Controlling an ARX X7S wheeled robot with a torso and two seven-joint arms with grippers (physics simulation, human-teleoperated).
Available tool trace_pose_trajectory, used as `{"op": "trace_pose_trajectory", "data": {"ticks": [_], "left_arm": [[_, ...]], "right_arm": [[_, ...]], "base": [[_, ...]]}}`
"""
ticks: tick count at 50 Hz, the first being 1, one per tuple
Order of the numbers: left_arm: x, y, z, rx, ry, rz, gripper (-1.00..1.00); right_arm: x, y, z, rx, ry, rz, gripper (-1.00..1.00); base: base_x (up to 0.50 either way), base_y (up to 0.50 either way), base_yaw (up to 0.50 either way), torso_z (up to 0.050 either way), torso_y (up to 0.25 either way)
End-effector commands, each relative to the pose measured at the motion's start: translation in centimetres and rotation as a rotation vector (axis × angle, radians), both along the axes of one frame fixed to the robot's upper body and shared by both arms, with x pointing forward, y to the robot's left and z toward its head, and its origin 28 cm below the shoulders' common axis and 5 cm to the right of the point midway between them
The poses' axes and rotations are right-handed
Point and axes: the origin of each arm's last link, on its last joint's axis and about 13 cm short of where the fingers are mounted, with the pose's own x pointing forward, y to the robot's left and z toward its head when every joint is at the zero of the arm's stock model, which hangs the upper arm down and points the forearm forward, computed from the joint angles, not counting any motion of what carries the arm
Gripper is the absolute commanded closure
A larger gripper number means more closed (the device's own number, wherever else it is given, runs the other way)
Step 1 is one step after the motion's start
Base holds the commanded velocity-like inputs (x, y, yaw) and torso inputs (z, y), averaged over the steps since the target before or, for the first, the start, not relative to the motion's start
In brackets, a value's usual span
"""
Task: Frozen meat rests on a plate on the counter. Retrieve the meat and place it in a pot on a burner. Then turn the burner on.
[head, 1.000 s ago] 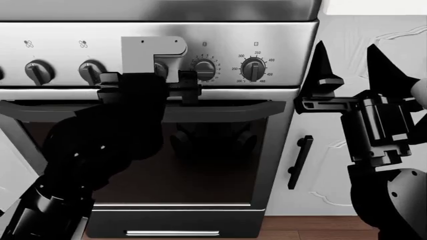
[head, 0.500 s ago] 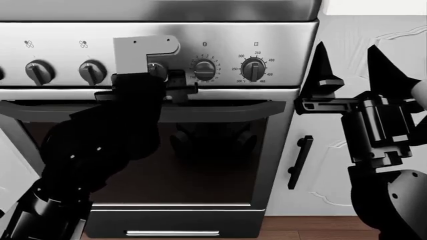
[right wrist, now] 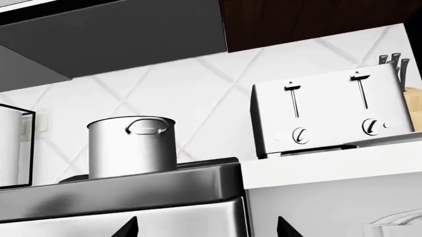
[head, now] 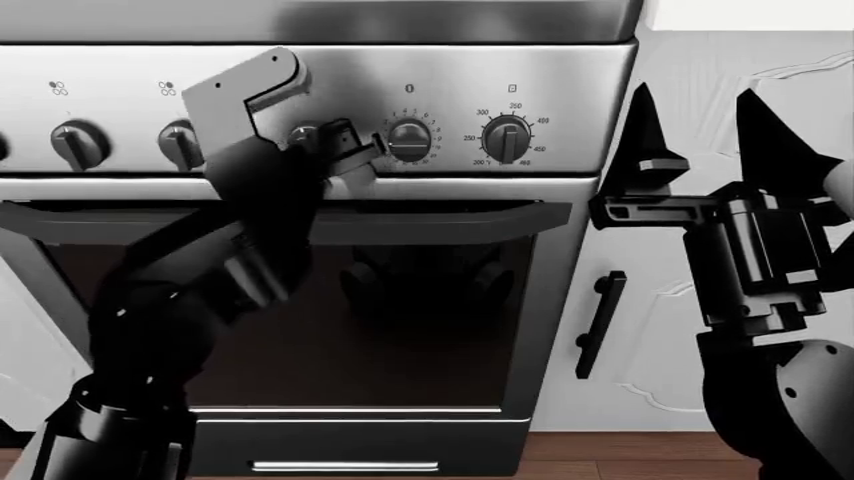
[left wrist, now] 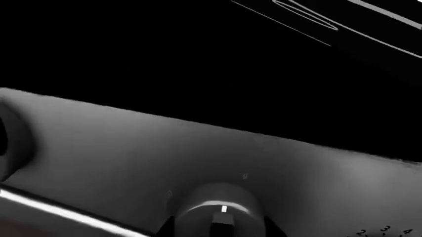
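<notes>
Right gripper (head: 694, 125) hangs in front of the white cabinet door (head: 667, 330) right of the oven, fingers spread wide, gripping nothing. Left gripper (head: 334, 145) sits at the third stove knob (left wrist: 221, 212) on the steel control panel (head: 561, 70); its fingertips show on either side of the knob, but can't tell if it's clamped. Farther back, pot (right wrist: 132, 145) stands on the cooktop, toaster (right wrist: 329, 111) to its right on the counter (right wrist: 329, 170). Meat not visible.

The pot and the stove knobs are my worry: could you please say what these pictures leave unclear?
- Pot: right wrist view looks up from below, so its inside and any meat are hidden.
- Burner: hidden by the stove's front edge.
- Left hand: the knob it reaches shows between its fingers; grip unclear.
- Knob markings: cut off by the picture edge in the left wrist view.
</notes>
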Motion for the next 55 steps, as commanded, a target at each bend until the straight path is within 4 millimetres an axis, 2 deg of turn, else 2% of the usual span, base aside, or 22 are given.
{"op": "trace_pose_trajectory", "data": {"ticks": [1, 14, 21, 55], "left_arm": [[0.8, 1.4, 0.2, -0.196, 0.023, 0.068, 1.00], [1.0, 1.8, 0.9, -0.301, 0.008, 0.059, 1.00], [1.1, 2.5, 2.0, -0.403, -0.031, 0.046, 1.00], [0.9, 2.5, 2.0, -0.552, 0.043, 0.026, 1.00]], "right_arm": [[-0.1, 0.1, 0.1, -0.006, -0.003, 0.004, -1.00], [-0.3, 0.1, 0.2, -0.016, -0.002, 0.007, -1.00], [-0.6, 0.3, 0.4, -0.036, 0.001, 0.016, -1.00], [-0.9, 0.3, 0.7, -0.044, -0.004, 0.016, -1.00]], "base": [[0.02, 0.00, 0.00, 0.000, -0.012], [0.01, 0.00, 0.00, 0.000, -0.007], [0.01, 0.00, -0.01, 0.000, -0.007], [0.01, 0.00, 0.00, 0.000, -0.005]]}}
